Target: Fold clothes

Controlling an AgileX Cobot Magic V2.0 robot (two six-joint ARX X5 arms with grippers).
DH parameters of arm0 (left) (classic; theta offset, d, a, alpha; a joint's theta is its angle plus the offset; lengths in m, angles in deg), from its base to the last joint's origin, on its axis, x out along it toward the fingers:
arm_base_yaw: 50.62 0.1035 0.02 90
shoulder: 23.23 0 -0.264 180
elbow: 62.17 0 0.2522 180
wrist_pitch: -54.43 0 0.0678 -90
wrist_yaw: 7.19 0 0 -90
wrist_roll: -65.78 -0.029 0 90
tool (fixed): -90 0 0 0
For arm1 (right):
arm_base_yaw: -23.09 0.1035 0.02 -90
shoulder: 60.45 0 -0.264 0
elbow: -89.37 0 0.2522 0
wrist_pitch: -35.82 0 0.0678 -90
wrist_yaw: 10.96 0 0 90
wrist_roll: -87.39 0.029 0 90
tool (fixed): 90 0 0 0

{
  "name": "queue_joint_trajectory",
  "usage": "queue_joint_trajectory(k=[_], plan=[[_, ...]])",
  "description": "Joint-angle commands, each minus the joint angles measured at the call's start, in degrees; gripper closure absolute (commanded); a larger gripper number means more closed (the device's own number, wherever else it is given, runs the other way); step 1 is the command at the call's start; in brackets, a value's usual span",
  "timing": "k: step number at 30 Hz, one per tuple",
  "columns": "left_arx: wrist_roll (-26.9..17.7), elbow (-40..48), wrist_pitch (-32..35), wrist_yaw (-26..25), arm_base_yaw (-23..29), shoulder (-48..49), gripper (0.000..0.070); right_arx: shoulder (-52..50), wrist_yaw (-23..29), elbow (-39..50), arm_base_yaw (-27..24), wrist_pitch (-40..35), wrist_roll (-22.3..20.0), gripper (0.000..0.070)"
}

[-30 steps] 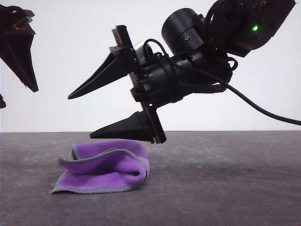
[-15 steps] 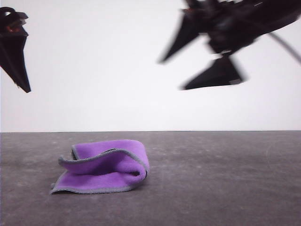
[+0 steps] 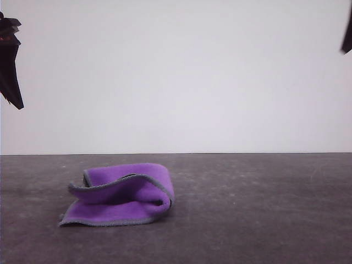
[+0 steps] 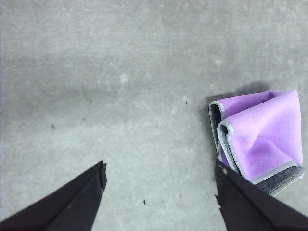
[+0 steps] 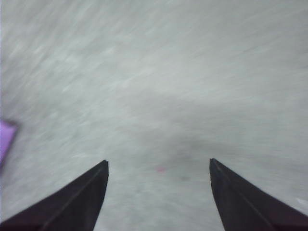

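Note:
The clothes (image 3: 121,195) are one purple cloth with a grey hem, lying folded in a loose bundle on the table left of centre. In the left wrist view the cloth (image 4: 262,137) shows stacked purple layers and a dark grey corner underneath. My left gripper (image 4: 161,178) hangs open above bare table beside the cloth, holding nothing; one of its fingers (image 3: 11,71) shows high at the far left. My right gripper (image 5: 159,168) is open and empty over bare table, with a purple sliver of cloth (image 5: 6,134) at the frame edge. Part of the right gripper (image 3: 347,38) shows high at the far right.
The dark grey table (image 3: 247,209) stretches wide to the right of the cloth and in front of it. A plain white wall (image 3: 181,77) stands behind the table's far edge.
My right arm has lifted away from just above the cloth, up and to the right, almost out of the front view. The left gripper drifted slightly left. The cloth has not moved.

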Motion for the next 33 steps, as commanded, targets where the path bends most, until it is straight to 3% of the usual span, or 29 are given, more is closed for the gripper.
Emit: queue_joint_trajectory(k=[1, 7, 9, 10, 11, 12, 17, 20, 31, 33], plan=[[-0.44, -0.48, 0.29, -0.26, 0.0, -0.52, 0.0264, 0.46, -0.06, -0.85, -0.52, 0.36, -0.99, 0.0278], [-0.42, -0.48, 0.26, -0.26, 0.0, -0.52, 0.0264, 0.59, -0.11, -0.68, -0.76, 1.16, -0.96, 0.0279], [-0.45, -0.48, 0.18, -0.3, 0.0, -0.52, 0.0301, 0.59, -0.17, -0.66, -0.75, 1.17, -0.99, 0.0352], [-0.54, -0.48, -0.04, -0.38, 0.0, -0.52, 0.0384, 0.59, -0.31, -0.66, -0.75, 1.18, -1.0, 0.0464], [-1.29, -0.48, -0.34, -0.77, 0.0, -0.52, 0.0578, 0.59, -0.67, -0.66, -0.75, 1.21, -1.33, 0.0611], [-1.83, -0.48, -0.57, -1.13, 0.0, -0.52, 0.0695, 0.58, -0.97, -0.66, -0.75, 1.22, -1.65, 0.0696], [-1.76, -0.48, 0.27, -1.51, -0.07, -0.52, 0.07, 0.59, -0.94, -0.66, -0.75, 0.93, -2.0, 0.0688], [0.96, -0.48, 0.17, -1.52, -0.07, -0.52, 0.07, 0.59, -0.9, -0.66, -0.75, 0.95, -0.36, 0.0687], [1.05, -0.48, 0.49, -1.49, -0.35, -0.59, 0.07, 0.54, -0.96, -0.68, -0.77, 0.77, -0.13, 0.0687], [-6.3, -0.48, 2.48, 1.93, 0.11, 0.19, 0.0699, 0.54, -1.02, -0.68, -0.74, 0.77, -0.13, 0.0687]])
